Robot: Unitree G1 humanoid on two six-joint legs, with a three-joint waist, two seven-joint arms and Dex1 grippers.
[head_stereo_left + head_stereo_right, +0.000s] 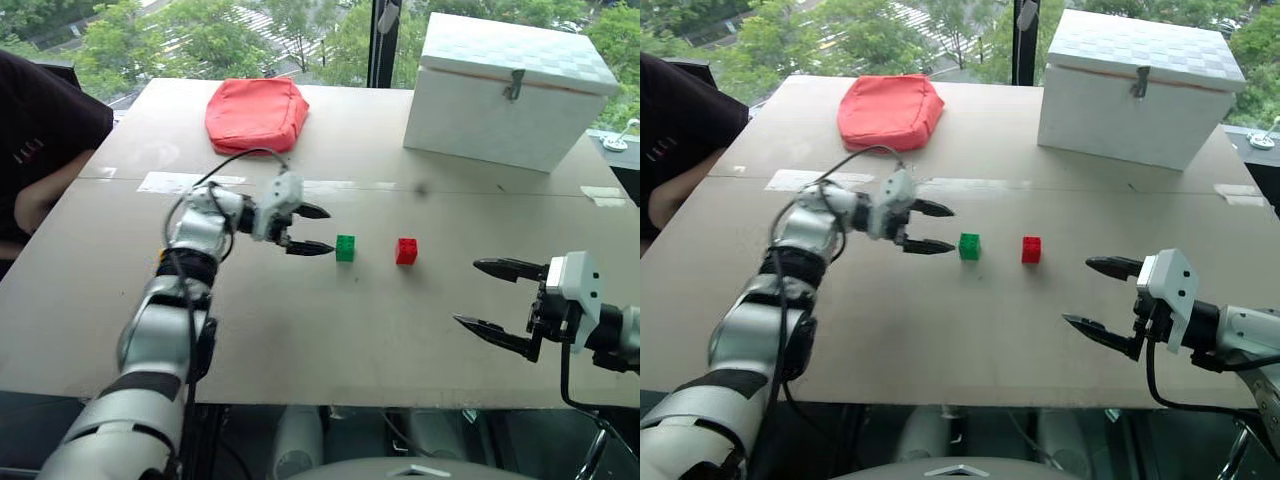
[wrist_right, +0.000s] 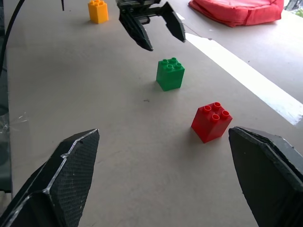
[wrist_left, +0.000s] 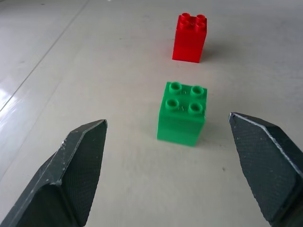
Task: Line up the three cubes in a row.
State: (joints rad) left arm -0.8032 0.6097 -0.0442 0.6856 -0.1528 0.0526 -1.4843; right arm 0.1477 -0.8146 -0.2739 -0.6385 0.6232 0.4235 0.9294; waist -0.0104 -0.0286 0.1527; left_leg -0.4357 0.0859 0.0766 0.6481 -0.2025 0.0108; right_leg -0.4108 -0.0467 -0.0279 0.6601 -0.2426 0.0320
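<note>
While the green cube (image 1: 345,248) and red cube (image 1: 406,251) are seen mid-worktop, well clear of its edges, the yellow cube (image 2: 98,11) is found beyond the wide-open, empty left tool (image 1: 309,229), the nearer one.

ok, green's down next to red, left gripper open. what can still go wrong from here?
1. The open left gripper sits close to the green cube; a sloppy retreat could knock it out of line with the red cube.
2. The yellow cube sits apart from the pair; bringing it in could bump green.
</note>
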